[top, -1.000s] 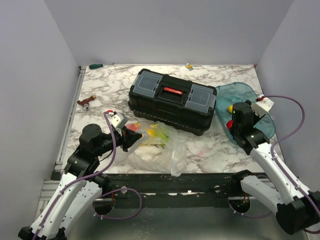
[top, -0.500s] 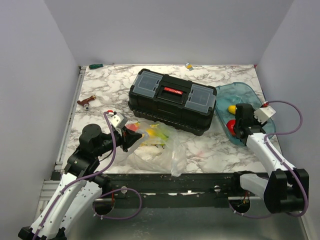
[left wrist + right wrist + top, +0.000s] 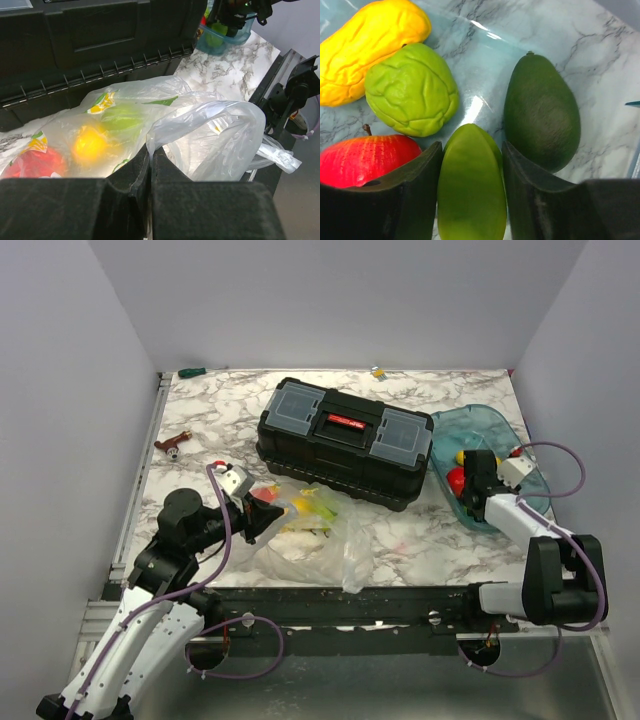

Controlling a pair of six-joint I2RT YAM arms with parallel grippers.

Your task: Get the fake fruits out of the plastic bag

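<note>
My left gripper (image 3: 151,150) is shut on a fold of the clear plastic bag (image 3: 210,125) (image 3: 310,540), which lies crumpled in front of the toolbox. Inside the bag a yellow fruit (image 3: 90,142), a red one (image 3: 32,162) and a green one (image 3: 122,117) show through the film. Over the blue tray (image 3: 480,65), my right gripper (image 3: 471,145) is shut on a smooth light green fruit (image 3: 471,190). Beneath it lie a dark green avocado (image 3: 542,112), a bumpy light green fruit (image 3: 412,90), a yellow fruit (image 3: 367,42) and a red apple (image 3: 365,160).
A black toolbox (image 3: 345,440) stands mid-table between the bag and the blue tray (image 3: 490,430). A red-handled tool (image 3: 172,444) lies at the left. A green item (image 3: 190,371) and a small yellow item (image 3: 377,371) rest by the back wall.
The right arm has folded down and its gripper has sunk lower into the blue tray, still gripping the green fruit. The left arm and the bag have not moved.
</note>
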